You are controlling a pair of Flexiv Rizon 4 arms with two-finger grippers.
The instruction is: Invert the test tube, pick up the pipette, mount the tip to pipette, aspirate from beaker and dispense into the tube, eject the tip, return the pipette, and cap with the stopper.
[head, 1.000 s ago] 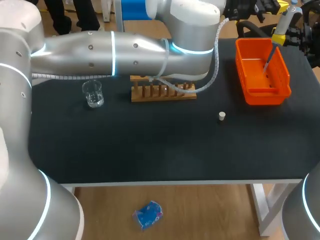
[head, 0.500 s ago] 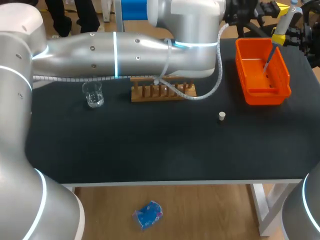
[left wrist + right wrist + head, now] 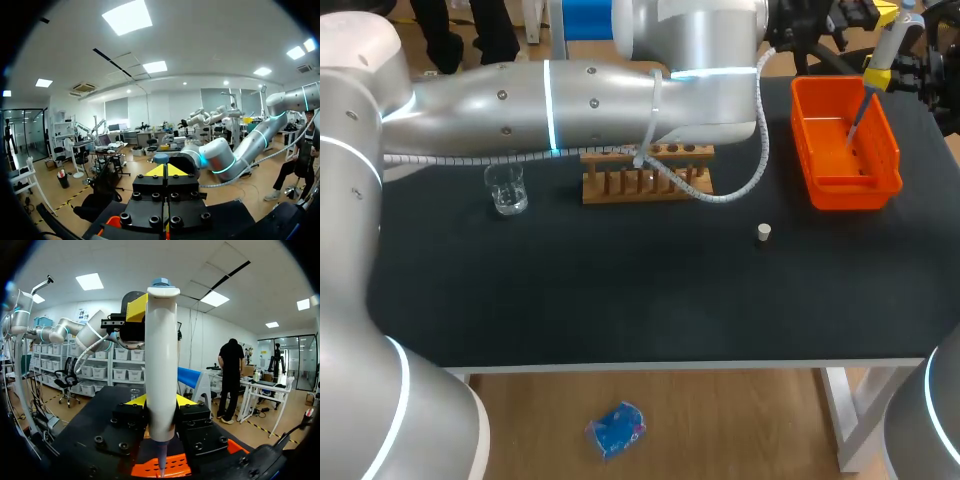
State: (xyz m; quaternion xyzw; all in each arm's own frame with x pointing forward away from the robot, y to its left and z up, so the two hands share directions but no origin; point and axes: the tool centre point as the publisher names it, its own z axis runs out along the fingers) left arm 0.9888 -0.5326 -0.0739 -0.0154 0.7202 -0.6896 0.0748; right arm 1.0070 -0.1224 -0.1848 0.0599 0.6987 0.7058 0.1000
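- A black table (image 3: 620,300) is carrying four things on its top.
- A clear glass beaker (image 3: 506,188) is standing upright towards the table's left side.
- A wooden rack (image 3: 620,189) is sitting near the far edge, around the middle, well apart from the beaker.
- An orange bin (image 3: 855,190) is resting at the far right corner.
- A small white stopper (image 3: 764,233) is standing alone between rack and bin, nearer the front than either.
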